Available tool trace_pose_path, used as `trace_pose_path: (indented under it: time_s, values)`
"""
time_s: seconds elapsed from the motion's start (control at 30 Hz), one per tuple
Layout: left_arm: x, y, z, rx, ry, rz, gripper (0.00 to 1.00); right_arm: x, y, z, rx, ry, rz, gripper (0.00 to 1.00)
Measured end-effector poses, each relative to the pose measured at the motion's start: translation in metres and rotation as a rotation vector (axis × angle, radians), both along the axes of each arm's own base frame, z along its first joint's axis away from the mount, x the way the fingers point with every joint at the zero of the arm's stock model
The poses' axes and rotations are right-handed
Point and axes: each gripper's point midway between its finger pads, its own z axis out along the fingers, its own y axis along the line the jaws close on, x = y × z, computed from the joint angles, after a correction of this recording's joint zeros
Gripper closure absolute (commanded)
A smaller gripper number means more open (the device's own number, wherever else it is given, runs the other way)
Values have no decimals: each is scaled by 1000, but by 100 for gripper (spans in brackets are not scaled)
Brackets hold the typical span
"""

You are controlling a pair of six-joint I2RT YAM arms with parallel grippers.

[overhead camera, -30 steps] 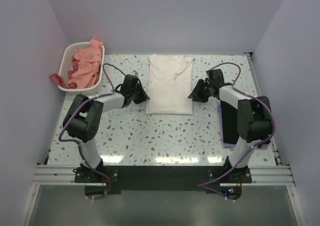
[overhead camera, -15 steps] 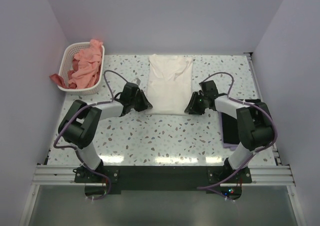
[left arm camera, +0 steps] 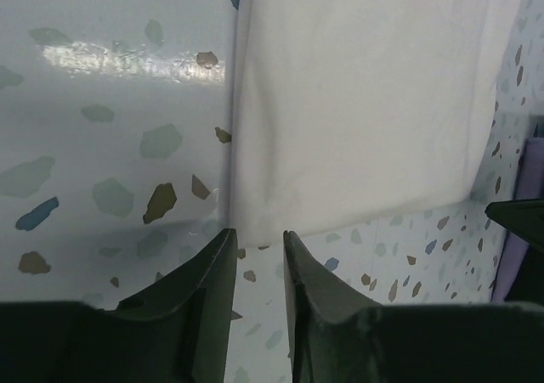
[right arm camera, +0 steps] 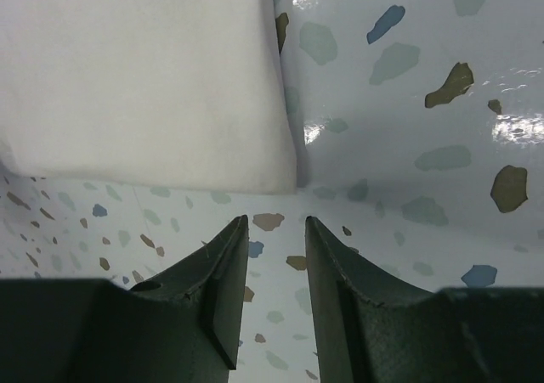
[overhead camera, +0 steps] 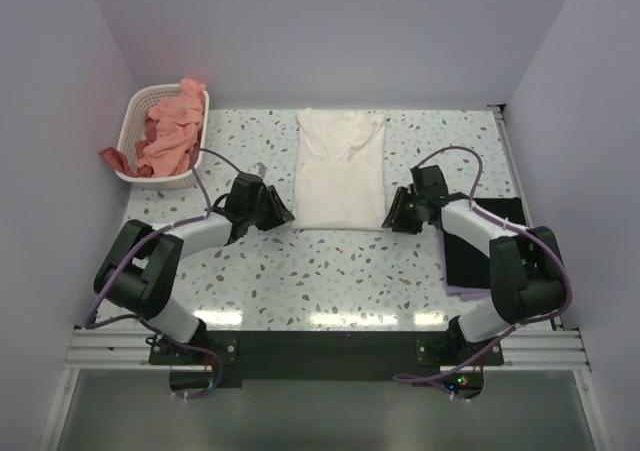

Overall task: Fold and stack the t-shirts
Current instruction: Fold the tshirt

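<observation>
1. Your left gripper (left arm camera: 259,239) stands parted with nothing between its fingers. Through the gap you see only the speckled table (overhead camera: 340,271).
2. Its tips sit low over the table, just short of the near-left corner of the cream tee (overhead camera: 340,171). They point at that corner but stay apart from the cloth.
3. Your right gripper (right arm camera: 276,226) is also parted and empty. Its tips are just short of the cream tee's near-right corner and do not touch it.
4. The cream tee lies flat on the table between your two grippers. It is folded into a long rectangle that runs away from the arms, and its near edge is about level with both sets of tips.
5. To the right of the cream tee, past your right gripper, a black tee (overhead camera: 503,211) lies flat along the table's edge, partly under the right arm.
6. A lilac tee (overhead camera: 458,289) shows as a thin strip under the black tee's near side.
7. To the left of the cream tee and farther back, well apart from it, a basket (overhead camera: 150,93) stands in the table's corner.
8. Crumpled salmon tees (overhead camera: 170,131) fill the basket. Part of one hangs over the side that faces away from the cream tee.
</observation>
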Motion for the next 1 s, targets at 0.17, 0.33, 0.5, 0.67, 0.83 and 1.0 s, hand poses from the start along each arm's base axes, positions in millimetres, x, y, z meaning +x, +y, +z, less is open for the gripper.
trace_pose_path:
  time_s: [0.17, 0.33, 0.5, 0.67, 0.83, 1.0]
  values:
    - [-4, 15, 5, 11, -8, 33, 59, 1, -4, 4, -11, -22, -4, 61]
    - [-11, 14, -16, 18, 48, 19, 58, -1, -5, -11, -25, 11, -8, 60]
    - [-9, 9, -16, -6, 37, 4, 59, 3, -3, -18, -20, 15, -14, 60]
    - [-7, 4, -17, -13, 25, -9, 63, 9, 4, -17, 2, -9, -9, 62]
    - [-9, -5, -20, -14, 17, -28, 73, 12, 8, -17, 16, -17, -11, 68]
    - [-8, -11, -23, -21, 17, -27, 95, 13, 8, -20, 19, -13, -16, 83]
